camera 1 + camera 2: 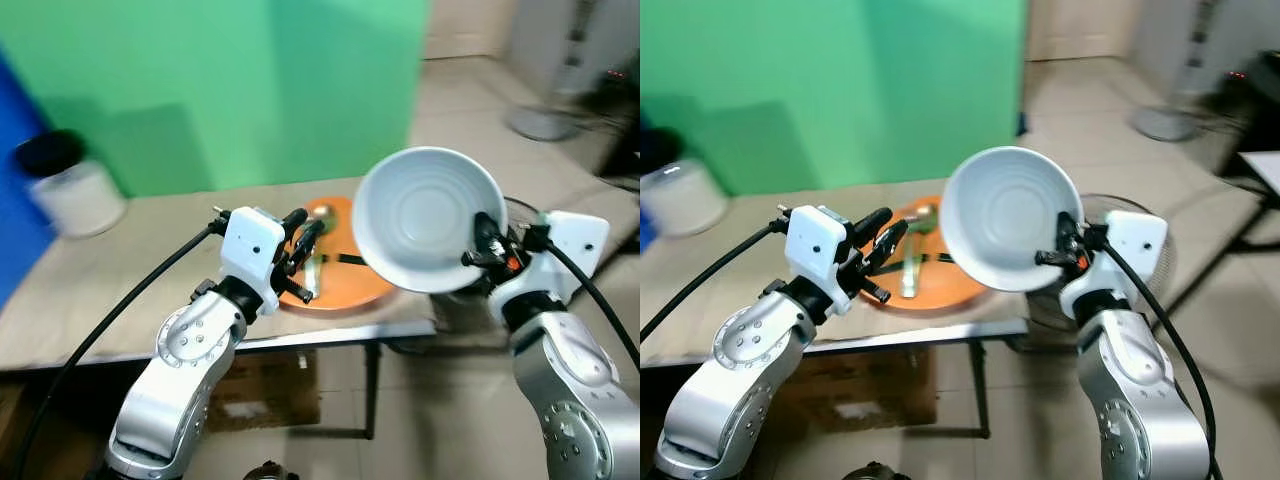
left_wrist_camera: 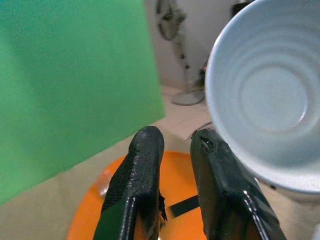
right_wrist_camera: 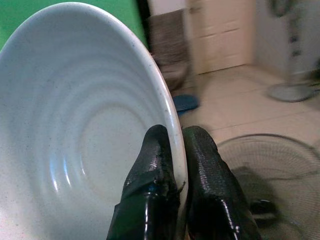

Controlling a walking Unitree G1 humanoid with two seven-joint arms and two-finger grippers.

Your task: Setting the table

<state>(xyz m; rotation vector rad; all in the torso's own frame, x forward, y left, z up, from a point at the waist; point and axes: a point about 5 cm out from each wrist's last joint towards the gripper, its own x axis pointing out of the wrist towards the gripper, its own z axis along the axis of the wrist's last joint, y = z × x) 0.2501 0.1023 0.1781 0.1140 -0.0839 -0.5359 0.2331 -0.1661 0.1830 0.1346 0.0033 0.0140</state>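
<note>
Nearest the camera, two silver arms rise from the lower corners of the head view. The right gripper [image 1: 484,243], at about 4 o'clock from frame centre, is clamped on the rim of a pale blue-white ribbed bowl [image 1: 428,218]; in the right wrist view one finger [image 3: 150,175] lies inside the rim and the other outside, with the wall pinched between them. The bowl is held in the air, tilted so that its opening faces the camera, and it overlaps the right edge of the table [image 1: 150,300] and the floor beyond it.

The left gripper [image 1: 303,230], at about 9 o'clock from the bowl, hovers over the near part of an orange plate [image 1: 345,290]. Its fingers [image 2: 140,185] stand slightly parted, with a narrow gap between them and nothing held.

The orange plate lies on the beige table near its right front edge. On it rest a metal spoon [image 1: 318,250] and a dark strip of unclear identity [image 1: 350,259].

Farther back, at about 10 o'clock, a white jar with a black lid [image 1: 65,185] stands on the table's left end. A green screen [image 1: 230,80] forms the backdrop; a standing fan base [image 1: 540,122] sits on the tiled floor at about 2 o'clock.
</note>
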